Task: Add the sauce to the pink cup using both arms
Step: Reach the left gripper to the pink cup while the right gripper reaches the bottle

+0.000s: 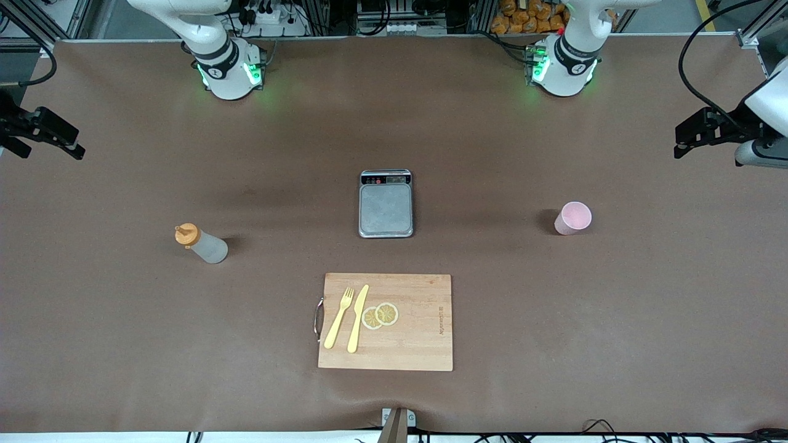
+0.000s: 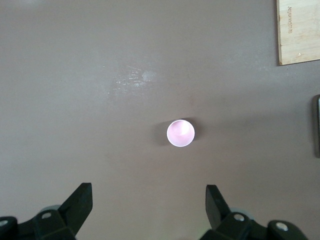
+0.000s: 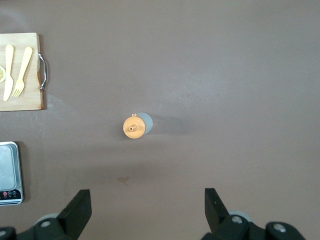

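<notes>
Both tools spread and high: left tool above pink cup; right tool above sauce; descend centred, grip bottle's body.

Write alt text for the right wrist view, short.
Looking straight down on a brown table, the sauce bottle with its orange cap stands upright and alone, in line with the gap of the open right hand high over it. A wooden cutting board with a yellow knife and fork, and a steel kitchen scale, sit at the frame's edge.
</notes>
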You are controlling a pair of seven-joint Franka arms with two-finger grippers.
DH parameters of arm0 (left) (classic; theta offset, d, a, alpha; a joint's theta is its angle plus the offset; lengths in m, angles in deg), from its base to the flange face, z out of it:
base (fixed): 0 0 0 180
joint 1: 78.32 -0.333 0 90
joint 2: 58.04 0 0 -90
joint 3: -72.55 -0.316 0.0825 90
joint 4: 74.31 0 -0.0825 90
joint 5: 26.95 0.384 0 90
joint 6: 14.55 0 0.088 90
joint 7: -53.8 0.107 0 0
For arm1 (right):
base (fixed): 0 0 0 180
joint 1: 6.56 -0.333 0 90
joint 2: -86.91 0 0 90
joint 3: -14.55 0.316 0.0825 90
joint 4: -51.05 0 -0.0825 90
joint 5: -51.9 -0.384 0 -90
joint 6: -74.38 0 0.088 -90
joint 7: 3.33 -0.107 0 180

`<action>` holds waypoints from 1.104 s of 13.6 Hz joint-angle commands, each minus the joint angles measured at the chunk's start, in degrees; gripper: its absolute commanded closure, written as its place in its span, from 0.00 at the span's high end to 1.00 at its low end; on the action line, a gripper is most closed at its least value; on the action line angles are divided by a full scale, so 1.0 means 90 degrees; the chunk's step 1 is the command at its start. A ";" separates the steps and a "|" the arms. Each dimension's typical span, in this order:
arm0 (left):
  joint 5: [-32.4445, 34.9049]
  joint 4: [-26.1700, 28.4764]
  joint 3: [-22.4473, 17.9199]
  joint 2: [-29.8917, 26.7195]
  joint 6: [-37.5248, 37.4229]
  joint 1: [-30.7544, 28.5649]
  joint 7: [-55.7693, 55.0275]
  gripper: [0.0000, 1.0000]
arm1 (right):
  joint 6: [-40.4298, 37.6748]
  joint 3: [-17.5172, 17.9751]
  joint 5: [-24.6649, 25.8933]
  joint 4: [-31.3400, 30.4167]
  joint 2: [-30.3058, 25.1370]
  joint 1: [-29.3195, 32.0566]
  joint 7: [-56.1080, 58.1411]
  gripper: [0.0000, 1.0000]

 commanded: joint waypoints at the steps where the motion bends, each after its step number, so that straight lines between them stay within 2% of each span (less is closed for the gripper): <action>1: 0.0079 -0.0055 0.0040 -0.0045 -0.0096 -0.0025 -0.0116 1.00 | 0.0064 0.0059 0.0135 0.0032 0.0059 0.0048 -0.0105 1.00; 4: 0.0079 -0.0065 0.0040 -0.0016 -0.0096 -0.0016 -0.0135 1.00 | 0.0114 0.0059 0.0135 0.0257 0.0225 0.0038 -0.0105 1.00; 12: 0.0079 0.0023 0.0020 -0.0055 -0.0281 -0.0103 -0.0155 1.00 | 0.0114 0.0000 0.0135 0.0277 0.0694 0.0282 -0.0027 1.00; 15: 0.0079 0.0450 0.0010 -0.0055 -0.0136 -0.0142 -0.0155 1.00 | 0.0036 0.0000 0.0155 0.0238 0.0986 0.0651 -0.0105 1.00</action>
